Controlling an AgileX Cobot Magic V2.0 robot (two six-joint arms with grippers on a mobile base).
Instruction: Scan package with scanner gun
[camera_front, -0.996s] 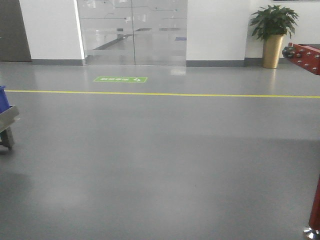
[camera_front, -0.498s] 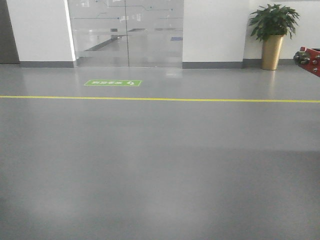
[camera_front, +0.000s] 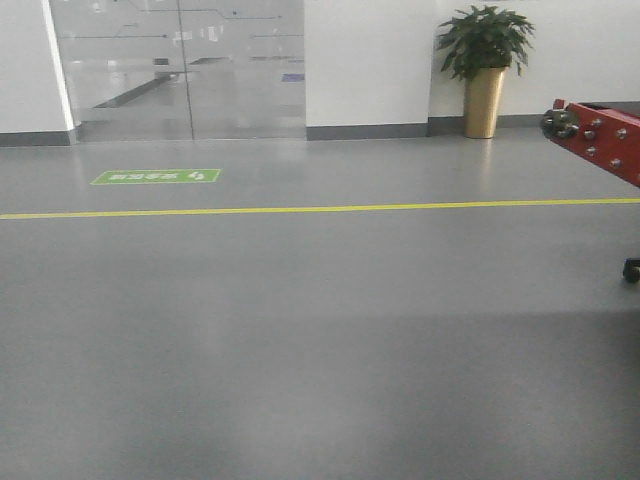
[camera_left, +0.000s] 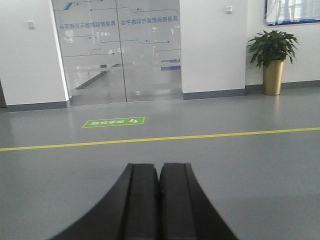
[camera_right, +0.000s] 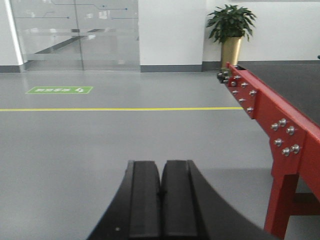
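Observation:
Neither the package nor the scanner gun shows in any view. My left gripper (camera_left: 159, 166) is shut with nothing between its black fingers, held level over bare grey floor. In the right wrist view my right gripper (camera_right: 161, 163) is likewise shut and empty, pointing across the floor with a red frame to its right. Neither gripper appears in the front view.
A red metal frame (camera_right: 267, 107) with bolted plates runs along the right; its end (camera_front: 598, 135) reaches into the front view. A yellow floor line (camera_front: 300, 209) crosses ahead, with a green floor sign (camera_front: 156, 176), glass doors (camera_front: 180, 70) and a potted plant (camera_front: 483, 70) beyond.
The front view has swung right: the doors, green sign and plant have slid left, and the red frame has come further into view. The blue cart at the left edge has gone.

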